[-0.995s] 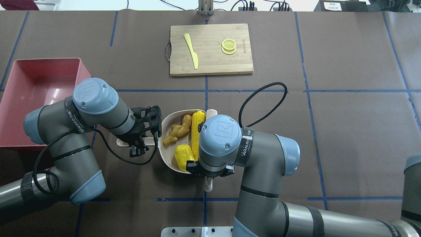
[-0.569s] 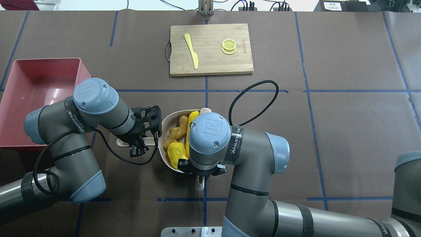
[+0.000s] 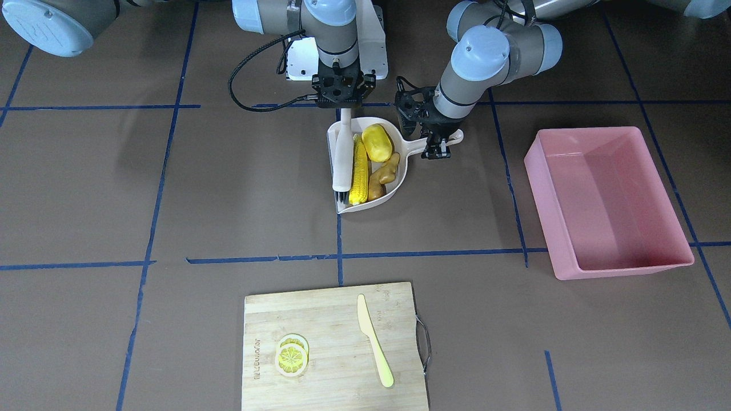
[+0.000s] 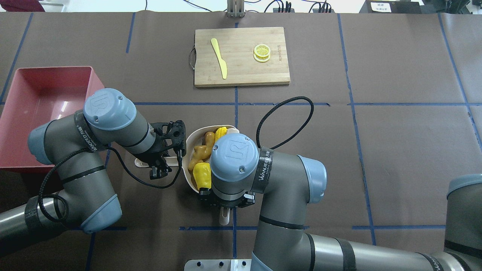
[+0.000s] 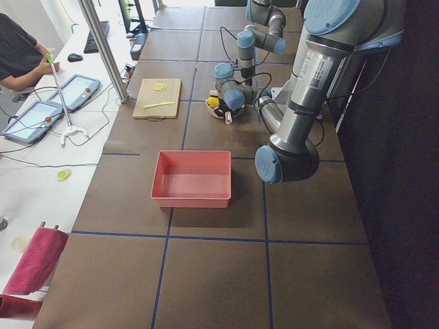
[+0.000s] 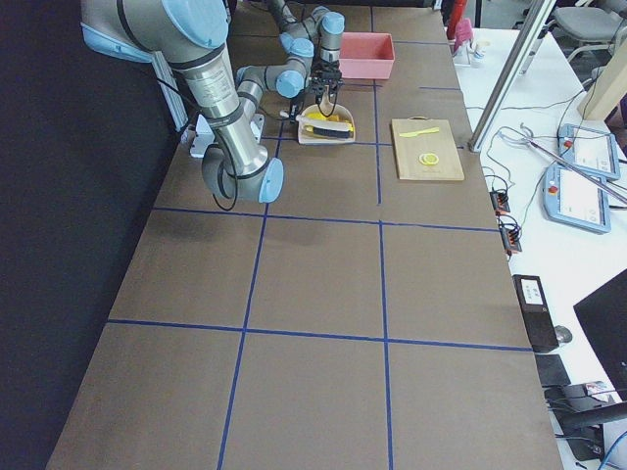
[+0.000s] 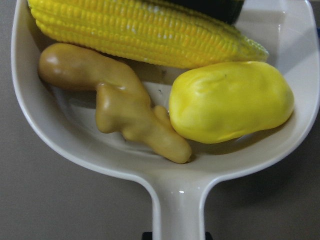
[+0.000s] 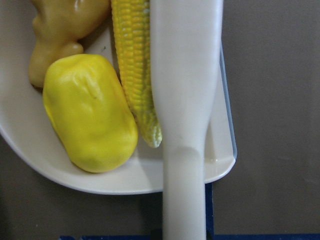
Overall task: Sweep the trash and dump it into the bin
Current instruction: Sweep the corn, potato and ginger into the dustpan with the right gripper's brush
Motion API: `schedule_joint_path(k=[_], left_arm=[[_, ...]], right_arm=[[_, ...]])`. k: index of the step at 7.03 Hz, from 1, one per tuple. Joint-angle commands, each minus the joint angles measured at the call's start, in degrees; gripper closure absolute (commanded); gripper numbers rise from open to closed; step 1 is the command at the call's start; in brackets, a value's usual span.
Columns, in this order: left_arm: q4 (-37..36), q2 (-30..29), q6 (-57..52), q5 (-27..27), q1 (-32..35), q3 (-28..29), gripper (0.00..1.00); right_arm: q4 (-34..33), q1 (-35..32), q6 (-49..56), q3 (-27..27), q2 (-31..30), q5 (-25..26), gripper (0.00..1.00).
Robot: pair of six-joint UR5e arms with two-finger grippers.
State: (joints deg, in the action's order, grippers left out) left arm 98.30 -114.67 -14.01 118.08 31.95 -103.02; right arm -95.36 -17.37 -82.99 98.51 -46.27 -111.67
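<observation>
front view: the right gripper (image 3: 341, 108) clamps the brush (image 3: 342, 157), laid along the open edge of the pan (image 3: 402, 147). the left gripper (image 3: 437, 144) is closed on the pan's handle. corn (image 3: 358, 170), potato (image 3: 377, 142) and ginger (image 3: 384, 173) sit inside it; the bin (image 3: 605, 200) stands well apart on the robot's left.
overhead: the right arm covers part of the pan.
left wrist: potato and ginger lie near the handle end, corn beyond.
right wrist: the brush lies just beside the corn.
we judge sweeping done; next we lift the brush clear, carry the pan level and tip it over the bin.
</observation>
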Motion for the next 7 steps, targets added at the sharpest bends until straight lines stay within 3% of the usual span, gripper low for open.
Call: schedule_joint_path(k=[1, 3, 6, 7], left_arm=[[0.3, 0.4, 0.5, 0.2, 0.2, -0.2, 0.96], [2.4, 0.8, 1.1, 0.3, 0.4, -0.1, 0.97], [11.0, 2.4, 4.2, 0.5, 0.4, 0.9, 0.97], [11.3, 2.4, 4.4, 0.5, 0.4, 0.9, 0.97]], right_arm=[[-0.7, -0.4, -0.1, 2.5, -1.7, -1.8, 1.0], [-2.2, -0.7, 0.0, 4.0, -2.3, -2.0, 1.0], [-2.5, -2.6, 0.0, 6.3, -3.5, -4.4, 1.0], [-2.5, -2.8, 0.1, 9.1, -5.8, -4.6, 1.0]])
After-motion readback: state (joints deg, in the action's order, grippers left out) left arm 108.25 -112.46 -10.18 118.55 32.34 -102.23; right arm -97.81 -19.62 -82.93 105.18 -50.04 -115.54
